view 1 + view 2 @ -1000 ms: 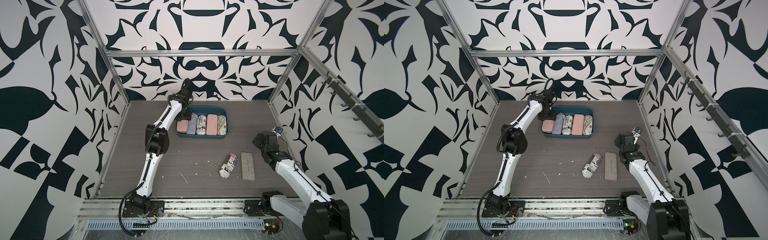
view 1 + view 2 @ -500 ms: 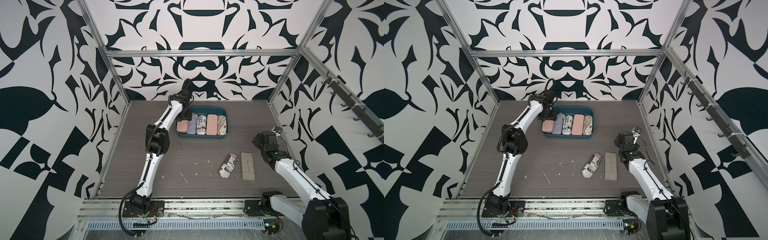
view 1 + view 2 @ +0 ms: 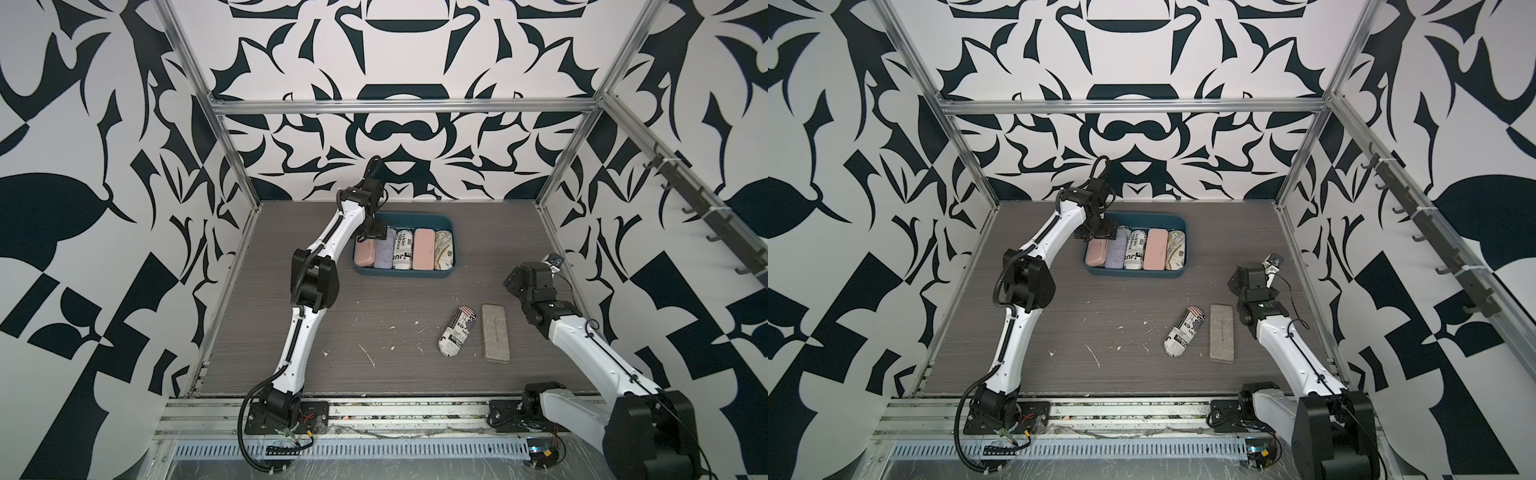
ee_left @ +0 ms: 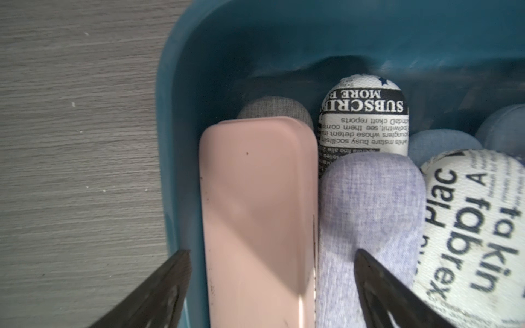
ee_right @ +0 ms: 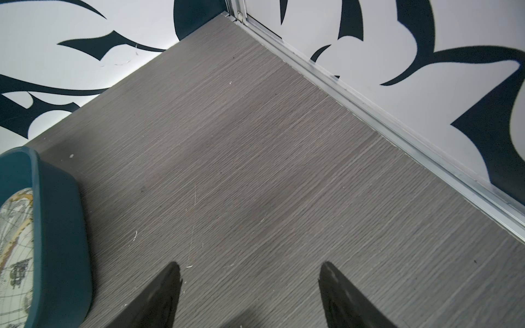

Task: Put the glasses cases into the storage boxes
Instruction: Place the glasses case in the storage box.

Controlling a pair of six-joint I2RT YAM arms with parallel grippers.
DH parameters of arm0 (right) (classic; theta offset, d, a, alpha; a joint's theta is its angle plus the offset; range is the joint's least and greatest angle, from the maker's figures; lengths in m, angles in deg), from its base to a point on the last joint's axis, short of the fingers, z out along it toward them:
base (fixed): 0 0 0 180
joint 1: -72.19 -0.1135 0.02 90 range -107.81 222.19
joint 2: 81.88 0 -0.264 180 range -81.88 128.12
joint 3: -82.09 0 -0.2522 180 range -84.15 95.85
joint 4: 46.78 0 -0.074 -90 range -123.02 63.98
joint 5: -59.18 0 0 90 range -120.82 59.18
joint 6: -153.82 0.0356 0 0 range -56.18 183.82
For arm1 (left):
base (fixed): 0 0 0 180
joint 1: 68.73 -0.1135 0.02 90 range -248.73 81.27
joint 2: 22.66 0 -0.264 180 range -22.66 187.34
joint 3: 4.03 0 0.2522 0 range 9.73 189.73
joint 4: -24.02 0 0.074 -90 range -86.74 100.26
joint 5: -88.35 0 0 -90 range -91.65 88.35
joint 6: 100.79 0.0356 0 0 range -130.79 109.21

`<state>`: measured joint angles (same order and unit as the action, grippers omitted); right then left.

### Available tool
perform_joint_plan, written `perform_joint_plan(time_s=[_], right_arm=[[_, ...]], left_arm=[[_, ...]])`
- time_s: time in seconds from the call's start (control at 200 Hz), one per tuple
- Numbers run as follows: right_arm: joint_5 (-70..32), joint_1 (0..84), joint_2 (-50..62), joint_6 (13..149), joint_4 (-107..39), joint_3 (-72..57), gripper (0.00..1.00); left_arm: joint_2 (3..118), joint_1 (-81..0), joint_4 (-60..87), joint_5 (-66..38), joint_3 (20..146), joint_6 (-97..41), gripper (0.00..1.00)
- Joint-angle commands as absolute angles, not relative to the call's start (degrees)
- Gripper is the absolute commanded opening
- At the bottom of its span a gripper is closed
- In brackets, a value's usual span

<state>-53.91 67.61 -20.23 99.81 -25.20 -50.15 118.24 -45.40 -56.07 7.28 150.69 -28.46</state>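
The teal storage box (image 3: pixel 403 272) (image 3: pixel 1133 272) holds several glasses cases side by side. My left gripper (image 3: pixel 371 232) (image 4: pixel 272 251) hovers open over its left end, one finger above the box wall (image 4: pixel 181 142) and one above the lavender case (image 4: pixel 369 213). The pink case (image 4: pixel 255 198) lies free between them. More cases show underneath. A flag newspaper-print case (image 3: pixel 457 330) (image 3: pixel 1185 330) and a grey felt case (image 3: pixel 495 334) (image 3: pixel 1222 332) lie on the table. My right gripper (image 3: pixel 515 282) (image 5: pixel 250 264) is open over bare table, right of them.
The box's corner (image 5: pixel 56 227) with a map-print case (image 5: pixel 14 241) shows in the right wrist view. An aluminium rail (image 5: pixel 369 113) runs along the right wall near my right gripper. Patterned walls enclose the grey wood-grain table (image 3: pixel 374 316) on three sides.
My left gripper's jaws have spread wider over the pink case at the box's left end. The right arm and the two cases on the table have not moved.
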Motion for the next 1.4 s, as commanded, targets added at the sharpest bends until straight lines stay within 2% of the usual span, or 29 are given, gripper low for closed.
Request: perform_joint_plan(time_s=[0.0,0.15,0.21,0.26,0.315,0.38,0.435,0.855,1.24,1.395], right_arm=[[-54.09,67.71,-20.18,99.41,-26.69,-47.87,0.80],[-54.03,67.70,-19.92,99.41,-26.72,-47.77,0.79],[-54.02,67.71,-19.67,99.41,-26.73,-47.72,0.79],[-54.03,67.71,-19.48,99.35,-26.81,-47.69,0.79],[-53.85,67.71,-19.27,99.41,-26.95,-47.66,0.79],[-53.69,67.72,-19.06,99.45,-26.95,-47.57,0.79],[-53.66,67.77,-18.87,99.48,-26.95,-47.59,0.79],[-54.19,67.71,-19.21,99.24,-26.60,-47.69,0.79],[-52.64,67.71,-18.42,99.15,-26.43,-47.15,0.79],[-51.53,67.71,-17.91,99.23,-26.51,-47.07,0.79]], left_arm=[[112.38,-45.85,-56.44,5.70,148.49,-30.53,0.91],[106.45,-45.72,-52.28,1.66,142.18,-33.08,0.86],[104.10,-45.69,-50.00,-0.55,138.91,-34.38,0.75],[102.56,-45.48,-48.26,-2.04,136.25,-35.24,0.64],[101.46,-45.12,-46.79,-2.65,134.06,-35.88,0.47],[100.98,-44.83,-45.79,-3.11,132.05,-36.23,0.15],[101.13,-44.76,-45.63,-3.14,131.10,-36.54,0.00],[104.85,-44.53,-44.12,-4.39,124.67,-36.65,0.00],[103.21,-44.55,-42.89,-3.39,116.90,-36.29,0.00],[100.12,-44.57,-39.06,-6.87,113.05,-36.24,0.00]])
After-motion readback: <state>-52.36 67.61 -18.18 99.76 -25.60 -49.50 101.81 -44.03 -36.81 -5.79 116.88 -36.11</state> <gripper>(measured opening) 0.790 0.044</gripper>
